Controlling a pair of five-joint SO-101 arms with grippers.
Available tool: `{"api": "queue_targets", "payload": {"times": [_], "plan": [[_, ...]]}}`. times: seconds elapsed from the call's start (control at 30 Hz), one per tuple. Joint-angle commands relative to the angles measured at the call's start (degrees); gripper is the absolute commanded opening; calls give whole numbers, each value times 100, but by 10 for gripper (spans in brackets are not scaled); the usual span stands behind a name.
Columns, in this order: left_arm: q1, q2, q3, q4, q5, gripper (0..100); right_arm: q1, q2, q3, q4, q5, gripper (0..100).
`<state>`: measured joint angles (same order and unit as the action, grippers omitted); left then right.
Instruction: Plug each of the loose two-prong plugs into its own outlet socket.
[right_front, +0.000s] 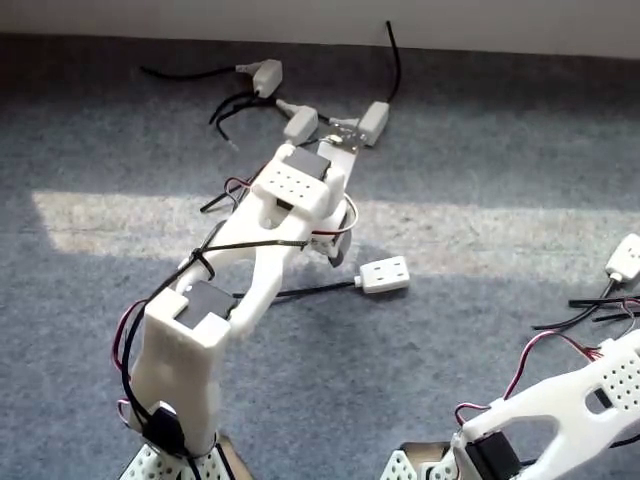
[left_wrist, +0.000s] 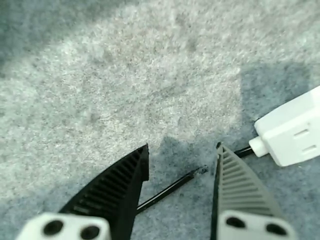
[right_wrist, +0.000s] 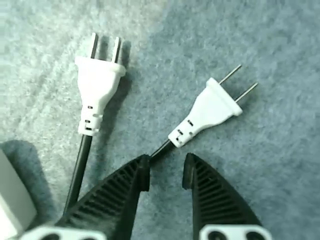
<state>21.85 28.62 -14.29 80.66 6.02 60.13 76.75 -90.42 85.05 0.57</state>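
Observation:
A white outlet socket (right_front: 384, 274) lies mid-table with its black cord (right_front: 310, 291) running left. My left gripper (right_front: 335, 252) hangs over that cord beside the socket. In the left wrist view the left gripper (left_wrist: 183, 150) is open, its fingers on either side of the cord (left_wrist: 170, 190), and the socket (left_wrist: 292, 132) is just beyond one fingertip. My right gripper (right_wrist: 166, 160) is open above two loose white two-prong plugs: both on black cords, one of which leads in between the fingers. A white outlet socket lies at the right edge.
Three more white outlet sockets (right_front: 265, 75) (right_front: 300, 123) (right_front: 372, 122) with black cords lie at the far side near the wall. Black cords (right_front: 590, 310) trail along the right edge. The right arm (right_front: 560, 410) stretches across the lower right. Grey carpet (right_front: 480, 160) covers the surface.

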Motion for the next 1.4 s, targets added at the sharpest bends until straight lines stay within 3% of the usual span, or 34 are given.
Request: {"api": "queue_targets", "payload": {"times": [0.0,0.23,0.9,1.07,1.37], "plan": [[-48,-347,-31,-62,53,213,57,-321,-145,-92,-35,123],[-57,-347,-31,-62,53,213,4,-321,92,-435,-18,23],[-57,-347,-31,-62,53,213,-48,-330,84,-171,-211,55],[-57,-347,-31,-62,53,213,4,-321,92,-163,-659,180],[-57,-347,-31,-62,53,213,57,-321,92,-171,-659,87]]}}
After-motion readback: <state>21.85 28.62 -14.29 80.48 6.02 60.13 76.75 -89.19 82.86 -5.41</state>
